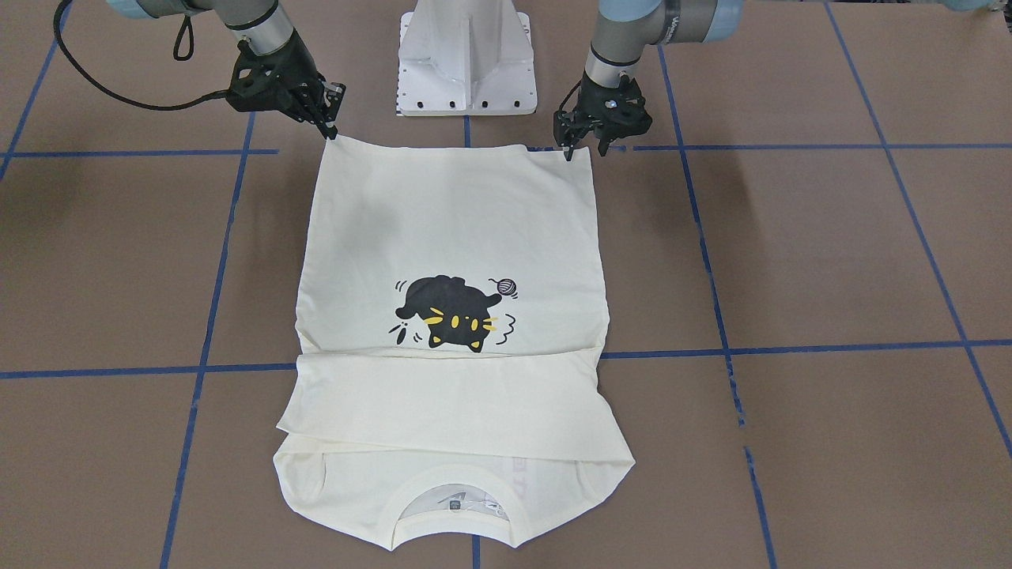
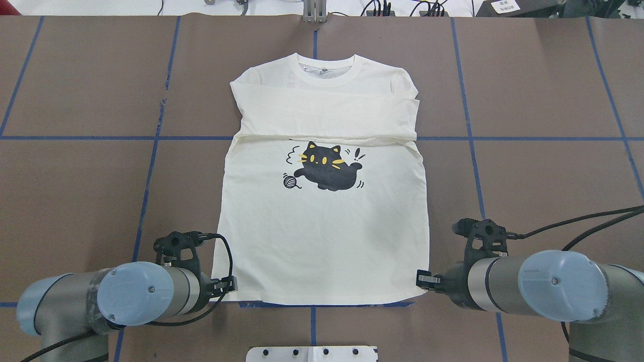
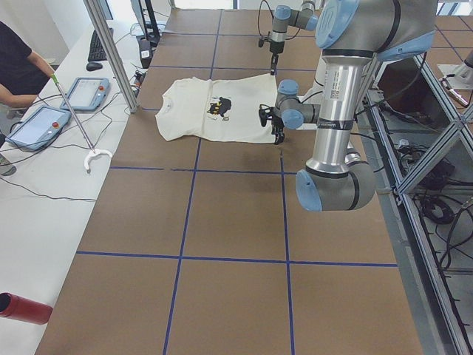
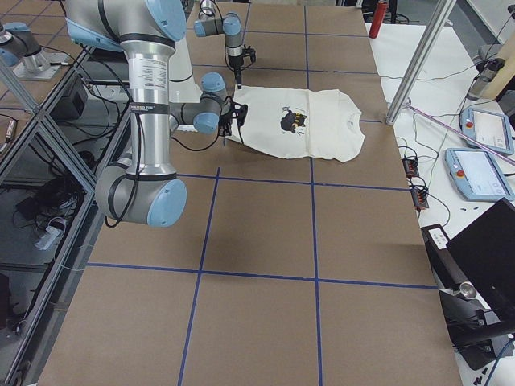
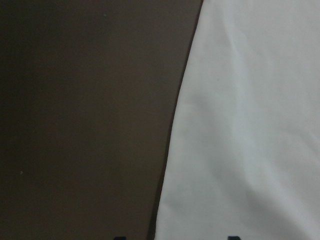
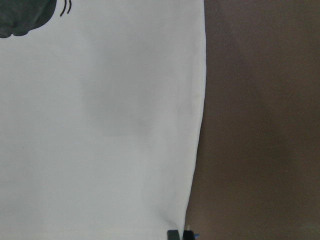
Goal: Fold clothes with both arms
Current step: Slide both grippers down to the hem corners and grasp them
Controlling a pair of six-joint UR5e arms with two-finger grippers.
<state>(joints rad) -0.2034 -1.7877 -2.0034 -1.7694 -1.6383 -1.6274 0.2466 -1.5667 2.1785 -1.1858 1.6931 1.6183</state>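
Observation:
The cream-white T-shirt (image 1: 451,229) lies flat on the brown table with the black cat print (image 1: 451,312) facing up. Its sleeves are folded across the chest and its collar (image 2: 326,68) is on the side far from the robot. My right gripper (image 1: 330,130) is shut on the hem corner; the right wrist view shows its tips (image 6: 180,234) pinched together at the shirt's edge. My left gripper (image 1: 585,150) is open at the other hem corner, low over the table. In the left wrist view its tips (image 5: 175,238) stand apart with the shirt's edge between them.
The white mounting base (image 1: 466,59) stands just behind the hem. Blue tape lines (image 1: 791,348) cross the brown table. Beyond the collar end, a side bench holds teach pendants (image 3: 41,122), a metal post (image 3: 111,52) stands there, and an operator (image 3: 18,63) sits beside it.

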